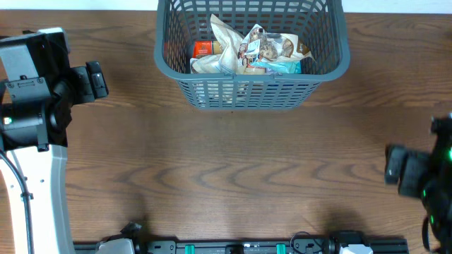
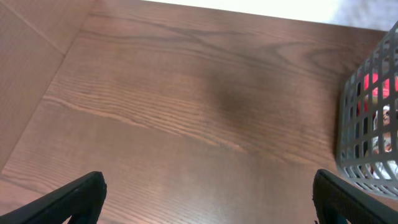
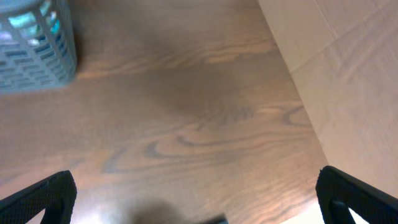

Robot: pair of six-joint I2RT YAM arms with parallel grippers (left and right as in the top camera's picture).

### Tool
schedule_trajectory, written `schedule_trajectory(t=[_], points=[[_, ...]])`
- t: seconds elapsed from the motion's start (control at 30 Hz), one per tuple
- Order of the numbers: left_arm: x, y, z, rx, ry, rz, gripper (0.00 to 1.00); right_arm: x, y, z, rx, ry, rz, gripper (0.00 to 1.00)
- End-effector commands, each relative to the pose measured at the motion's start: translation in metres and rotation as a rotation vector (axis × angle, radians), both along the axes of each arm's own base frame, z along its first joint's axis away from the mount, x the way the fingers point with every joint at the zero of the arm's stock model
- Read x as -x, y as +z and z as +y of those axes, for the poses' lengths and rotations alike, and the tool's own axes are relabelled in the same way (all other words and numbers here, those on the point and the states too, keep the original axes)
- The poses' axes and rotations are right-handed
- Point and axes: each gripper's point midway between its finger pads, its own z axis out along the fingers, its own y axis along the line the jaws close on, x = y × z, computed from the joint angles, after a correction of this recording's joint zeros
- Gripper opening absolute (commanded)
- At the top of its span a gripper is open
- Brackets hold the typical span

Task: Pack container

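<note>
Overhead view: the large dark grey plastic basket [image 1: 247, 92], rectangular with lattice-slotted sides and a solid rim, stands on the brown wood-grain table [image 1: 233, 162] at twelve o'clock, against the far edge. Inside it lie several snack packets in a loose heap: a crumpled pale printed packet [image 1: 227, 48] in the middle, a small red-orange packet [image 1: 203, 49] at its nine o'clock, and a light blue packet [image 1: 281, 66] toward four o'clock. The left gripper [image 1: 97, 80] sits at ten o'clock, well apart from the basket. The right gripper [image 1: 397, 169] sits between three and four o'clock, also well apart. Neither one holds anything.

Left wrist view: the two black fingers [image 2: 84, 196] show at seven and five o'clock, spread wide and released, with only bare wood between them. The basket's slotted corner enters at three o'clock, something red visible through its slots.

Right wrist view: the black fingers [image 3: 46, 196] again stand far apart at seven and five o'clock, released and empty over the table. A corner of the basket shows at ten o'clock, with pale blue seen through the lattice.
</note>
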Motion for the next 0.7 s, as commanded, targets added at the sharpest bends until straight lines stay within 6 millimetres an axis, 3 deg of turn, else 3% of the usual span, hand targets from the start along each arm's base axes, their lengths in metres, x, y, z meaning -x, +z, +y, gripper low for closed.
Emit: schedule_trajectory(t=[0.0, 0.33, 0.67], points=[[0.001, 0.007, 0.003, -0.016, 0.004, -0.025, 0.99, 0.021, 0.002, -0.004, 0.005, -0.031, -0.024, 0.99], [0.0, 0.008, 0.003, -0.017, 0.004, -0.029, 0.99, 0.074, 0.007, -0.003, -0.003, -0.025, -0.147, 0.99], [0.0, 0.008, 0.003, -0.017, 0.004, -0.028, 0.99, 0.099, 0.01, 0.002, -0.017, 0.015, -0.239, 0.99]])
